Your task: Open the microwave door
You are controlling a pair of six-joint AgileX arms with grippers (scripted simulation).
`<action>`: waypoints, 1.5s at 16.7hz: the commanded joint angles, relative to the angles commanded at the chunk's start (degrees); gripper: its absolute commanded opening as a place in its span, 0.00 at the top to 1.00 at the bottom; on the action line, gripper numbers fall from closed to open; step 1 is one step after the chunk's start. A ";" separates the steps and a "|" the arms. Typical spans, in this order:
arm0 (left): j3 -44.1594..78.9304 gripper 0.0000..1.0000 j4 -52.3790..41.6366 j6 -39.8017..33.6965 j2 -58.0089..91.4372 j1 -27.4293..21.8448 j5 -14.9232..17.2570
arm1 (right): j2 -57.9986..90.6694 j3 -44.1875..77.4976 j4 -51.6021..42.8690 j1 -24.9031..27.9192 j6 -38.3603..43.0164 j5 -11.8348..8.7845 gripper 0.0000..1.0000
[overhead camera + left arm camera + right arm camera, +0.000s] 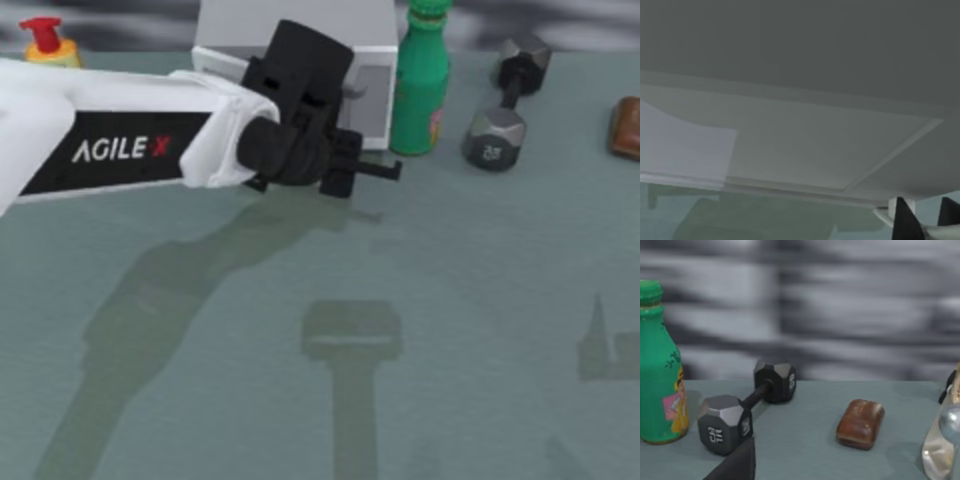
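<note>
Presently: grey-green surface (450, 330), striped grey backdrop; left end effector (375, 172), fingers apart, before the microwave door (368, 95); green bottle (420, 80) capped.

green bottle (421, 85) upright near desk (300, 400) far edge, right of centre, yellow/pink label. dark hex dumbbell (505, 100) just right of it, lying flat, apart from bottle, one head nearer the far edge, the other toward the front. brown glossy rounded block (627, 127) at the right edge, well apart from dumbbell. red-capped yellow item (48, 42) at far left corner, mostly hidden. shiny metallic object (942, 440) at right wrist view's edge, can't tell what it is
</note>
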 joint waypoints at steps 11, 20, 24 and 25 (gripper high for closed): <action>-2.39 1.00 1.12 2.57 -1.56 0.57 2.36 | 0.00 0.00 0.00 0.00 0.00 0.00 0.00; -3.68 1.00 1.72 4.00 -2.40 1.16 3.37 | 0.00 0.00 0.00 0.00 0.00 0.00 0.00; -3.68 1.00 1.72 4.00 -2.40 1.16 3.37 | 0.00 0.00 0.00 0.00 0.00 0.00 0.00; -3.68 1.00 1.72 4.00 -2.40 1.16 3.37 | 0.00 0.00 0.00 0.00 0.00 0.00 0.00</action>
